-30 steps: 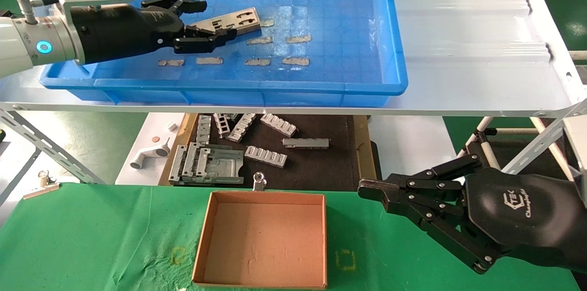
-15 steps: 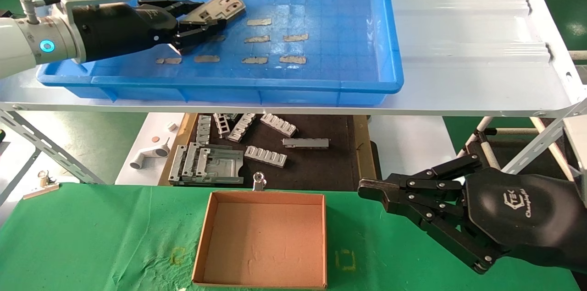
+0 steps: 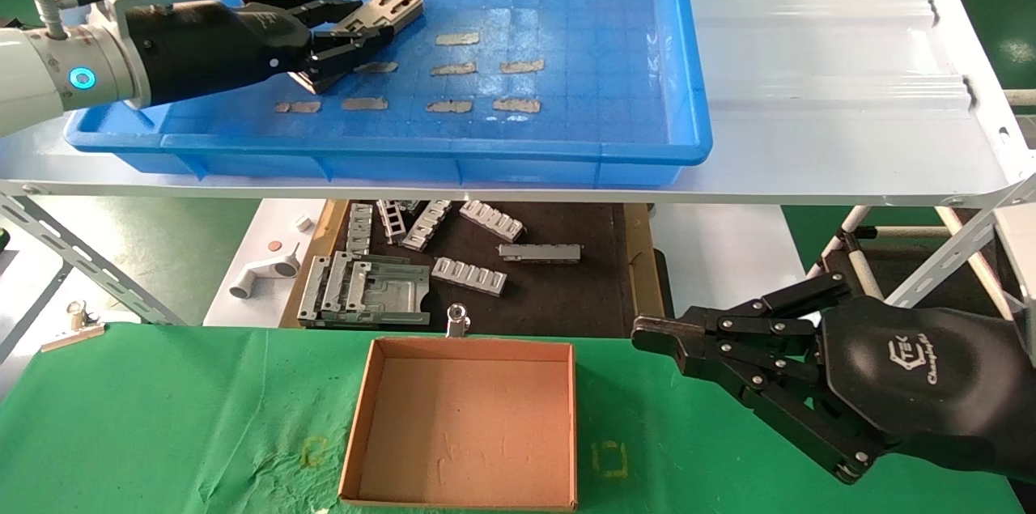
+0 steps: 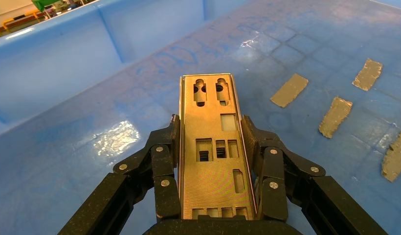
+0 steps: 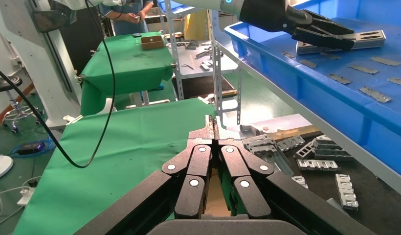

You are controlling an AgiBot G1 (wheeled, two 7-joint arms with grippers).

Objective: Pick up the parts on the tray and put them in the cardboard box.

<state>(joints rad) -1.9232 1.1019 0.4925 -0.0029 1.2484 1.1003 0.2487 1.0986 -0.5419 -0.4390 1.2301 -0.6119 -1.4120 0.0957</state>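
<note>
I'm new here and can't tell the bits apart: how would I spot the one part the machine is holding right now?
Look at the big blue tray on the white shelf, then its near-left area, where the black left end effector reaches in. Clamped between its fingers is a thin silver metal plate, down at the tray floor. Unlike the ragged grey tape strips lying flat nearby, it is long, rigid and punched with cutouts.

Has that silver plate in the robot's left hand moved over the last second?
Yes. The plate, gripped in the left hand, has turned and come down to the blue tray floor.
</note>
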